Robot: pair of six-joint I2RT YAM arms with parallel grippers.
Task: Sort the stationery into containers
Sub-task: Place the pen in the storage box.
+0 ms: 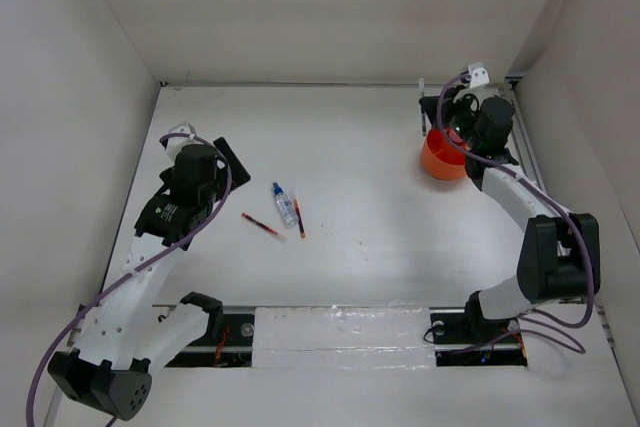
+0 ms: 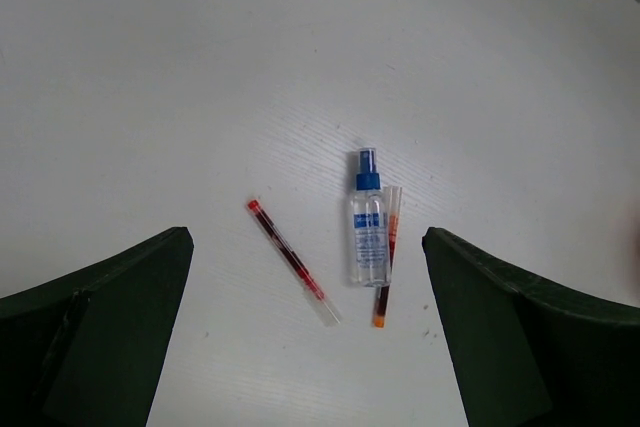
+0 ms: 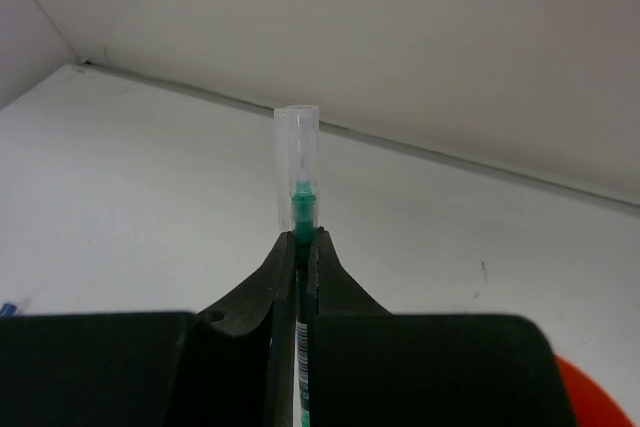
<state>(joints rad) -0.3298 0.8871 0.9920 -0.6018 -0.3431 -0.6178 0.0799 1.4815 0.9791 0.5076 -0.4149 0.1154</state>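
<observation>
Our left gripper (image 2: 305,239) hangs with fingers wide apart above a red pen (image 2: 293,260), the bottle (image 2: 368,237) and a second pen (image 2: 387,252) close beside it. Our right gripper (image 3: 303,247) is clamped on the green pen (image 3: 302,209), near the tub (image 1: 440,159).

- Clear plastic blue-capped bottle (image 1: 285,204) lies on the white table (image 1: 380,247), left of centre.
- One thin red pen (image 1: 299,218) lies just right of it; another (image 1: 262,226) lies left, apart.
- Round orange plastic tub (image 1: 436,162) sits far right.
- Dark green pen (image 3: 303,212), between the right gripper (image 3: 303,242) fingers, is near the tub.
</observation>
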